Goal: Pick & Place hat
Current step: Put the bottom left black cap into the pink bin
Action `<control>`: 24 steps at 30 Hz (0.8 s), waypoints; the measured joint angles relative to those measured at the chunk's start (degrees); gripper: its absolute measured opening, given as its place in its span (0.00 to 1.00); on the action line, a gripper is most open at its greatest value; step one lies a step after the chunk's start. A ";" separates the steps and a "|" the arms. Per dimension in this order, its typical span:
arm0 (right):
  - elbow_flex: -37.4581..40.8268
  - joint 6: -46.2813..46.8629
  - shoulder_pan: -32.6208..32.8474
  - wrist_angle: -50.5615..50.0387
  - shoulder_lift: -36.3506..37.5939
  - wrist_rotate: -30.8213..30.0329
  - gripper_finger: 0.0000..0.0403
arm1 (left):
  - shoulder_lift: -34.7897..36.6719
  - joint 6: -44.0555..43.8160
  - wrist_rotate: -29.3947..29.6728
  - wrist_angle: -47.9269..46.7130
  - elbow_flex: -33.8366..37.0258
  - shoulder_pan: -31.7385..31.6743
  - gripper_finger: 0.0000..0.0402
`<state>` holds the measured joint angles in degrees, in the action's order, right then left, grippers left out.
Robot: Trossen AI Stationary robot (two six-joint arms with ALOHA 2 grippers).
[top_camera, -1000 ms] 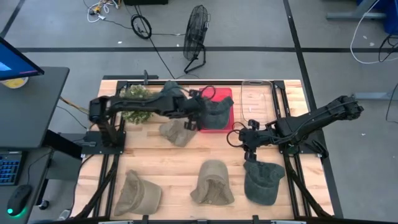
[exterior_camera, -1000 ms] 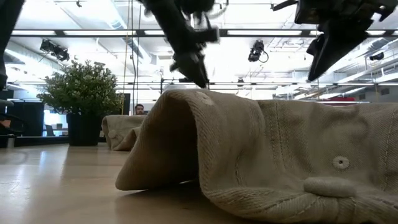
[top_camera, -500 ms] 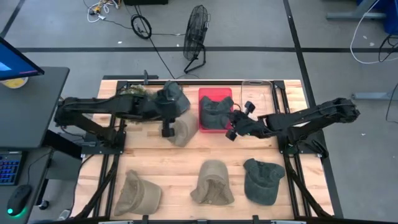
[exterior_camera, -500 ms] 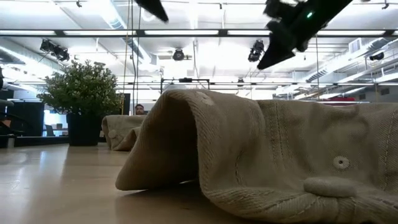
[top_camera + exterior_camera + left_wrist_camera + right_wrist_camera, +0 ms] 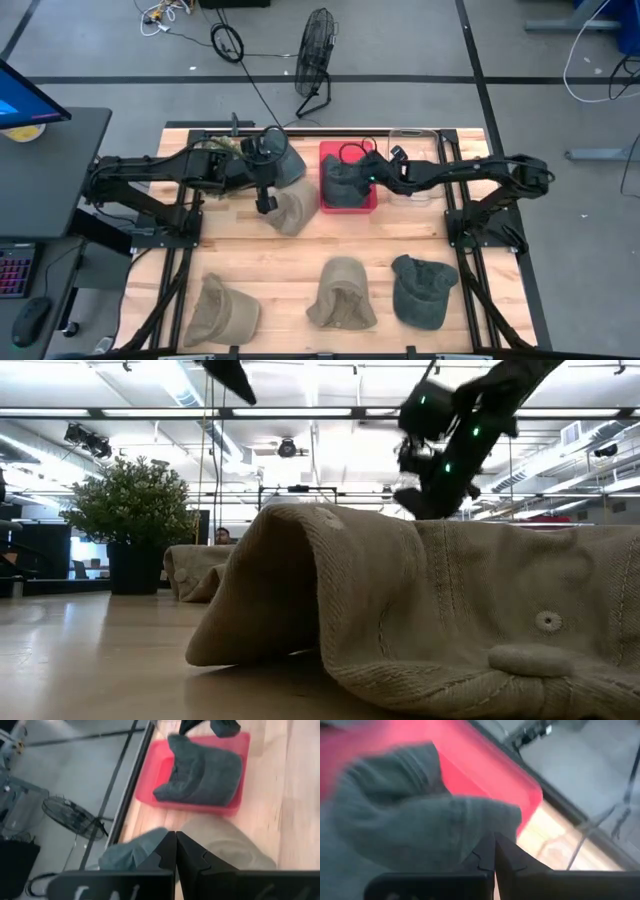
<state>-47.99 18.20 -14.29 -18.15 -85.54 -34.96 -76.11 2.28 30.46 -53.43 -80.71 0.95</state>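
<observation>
A dark grey-green hat (image 5: 345,180) lies in the red tray (image 5: 345,152) at the far middle of the table; it also shows in the left wrist view (image 5: 202,772) and the right wrist view (image 5: 410,825). My right gripper (image 5: 362,172) is shut right over this hat (image 5: 493,842). My left gripper (image 5: 263,207) is shut and empty, raised beside a tan hat (image 5: 292,212). Another dark green hat (image 5: 282,158) lies just beyond it. Two tan hats (image 5: 225,310) (image 5: 342,295) and a dark green one (image 5: 422,290) lie along the near edge. My right gripper's shut fingertips (image 5: 487,851) point down at the crown of the hat in the tray (image 5: 470,827). I cannot tell whether they touch it.
A potted plant (image 5: 215,150) stands at the far left of the table, seen also in the low view (image 5: 140,510). A clear container (image 5: 412,160) stands right of the red tray. The nearest tan hat (image 5: 430,610) fills the low view. Bare wood lies across the table's middle.
My left gripper has drawn back from the red tray toward the table's left and now hangs by the tan hat; the dark hat stays in the tray. My right gripper has gone from the table's middle toward the far edge and left, to over the tray.
</observation>
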 joint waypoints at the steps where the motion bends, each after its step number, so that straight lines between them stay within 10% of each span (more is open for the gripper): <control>1: 0.02 0.22 -0.86 -0.13 -0.89 0.13 0.01 | 0.02 -0.22 0.00 0.03 0.33 -0.15 0.02; 13: 0.00 -8.04 -4.57 14.45 -9.93 13.09 0.01 | -0.01 -0.49 -0.01 0.35 3.50 -2.37 0.02; 24: -0.04 -9.96 -3.89 10.25 -8.98 11.33 0.01 | -0.01 -9.15 -0.01 0.57 3.50 -3.43 0.02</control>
<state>-48.03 8.23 -18.18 -7.91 -94.53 -23.63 -76.12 -6.87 30.46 -52.86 -77.21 -2.48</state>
